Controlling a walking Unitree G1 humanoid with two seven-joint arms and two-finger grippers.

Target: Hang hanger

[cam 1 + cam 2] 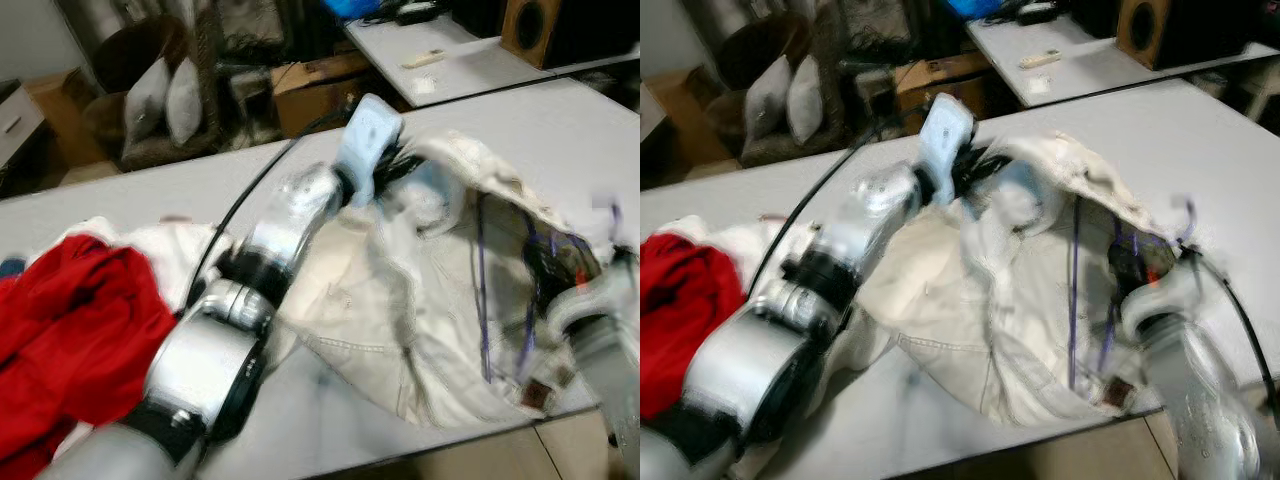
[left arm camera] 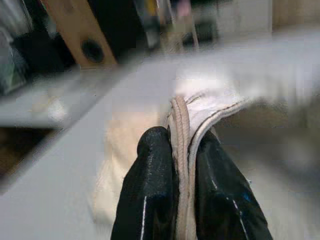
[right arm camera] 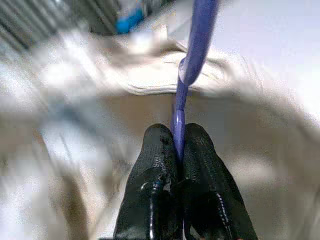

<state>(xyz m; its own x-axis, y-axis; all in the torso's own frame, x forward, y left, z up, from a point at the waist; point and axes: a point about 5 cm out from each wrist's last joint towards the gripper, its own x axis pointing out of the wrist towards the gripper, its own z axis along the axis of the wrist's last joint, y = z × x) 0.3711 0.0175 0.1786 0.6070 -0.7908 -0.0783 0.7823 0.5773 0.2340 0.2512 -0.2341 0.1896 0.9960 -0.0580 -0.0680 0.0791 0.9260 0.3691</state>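
A cream garment (image 1: 400,290) lies crumpled on the white table (image 1: 560,130). My left gripper (image 2: 182,137) is shut on a seamed edge of the garment (image 2: 182,112), at its far side near the table's middle (image 1: 398,165). A thin purple hanger (image 1: 483,290) lies inside the garment's opening on the right. The right gripper (image 3: 177,131) is shut on the hanger's purple neck (image 3: 197,30), just below its hook, at the garment's right side (image 1: 545,265). Much of the hanger is hidden under the cloth. The eye views are blurred.
A red garment (image 1: 70,320) lies heaped on white cloth at the table's left. The table's front edge (image 1: 470,440) runs close below the cream garment. Behind stand a second table (image 1: 450,60), a wooden speaker (image 1: 535,30), a cardboard box (image 1: 315,90) and a wicker chair with cushions (image 1: 160,95).
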